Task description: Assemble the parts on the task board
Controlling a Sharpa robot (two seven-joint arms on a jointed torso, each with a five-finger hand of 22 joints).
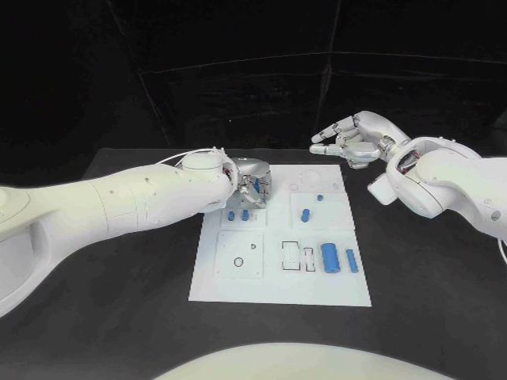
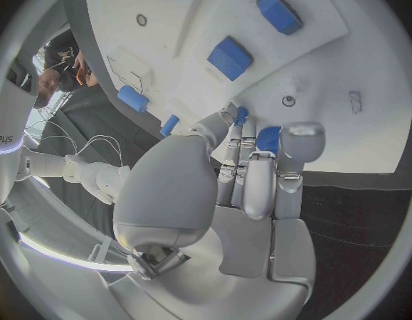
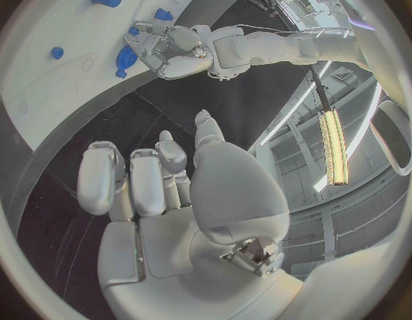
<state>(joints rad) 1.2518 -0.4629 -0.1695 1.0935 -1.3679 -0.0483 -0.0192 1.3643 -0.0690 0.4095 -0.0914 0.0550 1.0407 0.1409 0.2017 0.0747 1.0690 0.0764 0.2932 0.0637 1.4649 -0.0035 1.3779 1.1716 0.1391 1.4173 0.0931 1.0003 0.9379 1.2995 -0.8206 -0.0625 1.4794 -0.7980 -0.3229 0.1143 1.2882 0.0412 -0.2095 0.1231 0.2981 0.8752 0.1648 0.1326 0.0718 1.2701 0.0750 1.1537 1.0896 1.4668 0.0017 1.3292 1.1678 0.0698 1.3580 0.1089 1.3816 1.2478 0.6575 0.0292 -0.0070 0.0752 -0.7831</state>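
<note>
The white task board point(image 1: 279, 285) lies in the middle of the black table. My left hand point(image 1: 251, 184) hangs over its far left corner with the fingers pointing down. In the left wrist view its thumb and a finger point(image 2: 248, 129) pinch a small blue part point(image 2: 242, 114), and a second blue part point(image 2: 269, 139) shows between the fingers. In the head view two other blue parts point(image 1: 238, 214) stand just under the hand. My right hand point(image 1: 356, 141) is raised beyond the board's far right corner, fingers apart, holding nothing.
Two small blue parts point(image 1: 305, 214) point(image 1: 320, 197) sit on the board's far right section. A thick blue cylinder point(image 1: 330, 257) and a thinner one point(image 1: 351, 260) lie at the near right, beside outlined slots point(image 1: 292, 255). Black curtains close off the back.
</note>
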